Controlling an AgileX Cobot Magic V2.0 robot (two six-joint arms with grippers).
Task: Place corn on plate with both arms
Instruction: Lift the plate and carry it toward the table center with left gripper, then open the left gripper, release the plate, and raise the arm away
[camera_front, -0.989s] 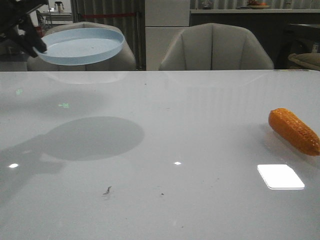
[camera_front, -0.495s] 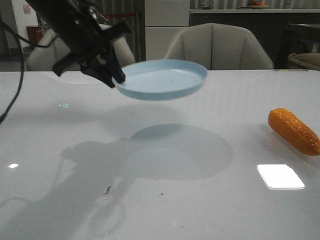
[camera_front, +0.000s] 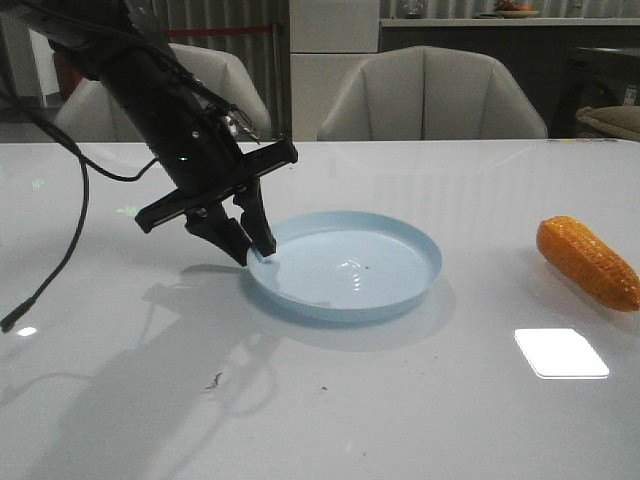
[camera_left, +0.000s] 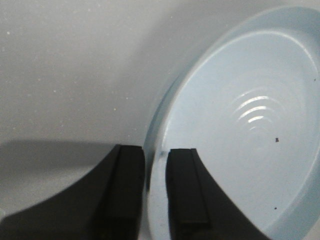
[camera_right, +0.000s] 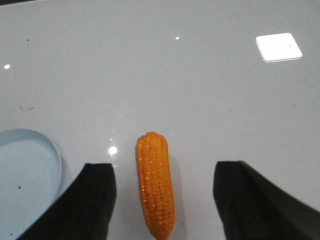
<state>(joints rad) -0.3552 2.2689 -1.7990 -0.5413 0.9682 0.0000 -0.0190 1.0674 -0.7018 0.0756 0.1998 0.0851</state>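
Corn (camera_right: 155, 186) lies well below the spread right pincer (camera_right: 165, 200); left pincer (camera_left: 154, 192) is letting go of the plate (camera_front: 400, 290) rim.

Matte black left arm (camera_front: 150, 90) with flat jaws, trailing black cable (camera_front: 60, 260).

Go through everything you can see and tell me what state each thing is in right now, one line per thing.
plate: flat on the table, nothing on it, rim being let go by the left gripper.
corn: lying on its side on the table, apart from the plate, not gripped.
left gripper: opening around the plate's rim.
right gripper: open wide, with the corn well below its fingers, not touching it.
table: glossy white, reflecting lights.
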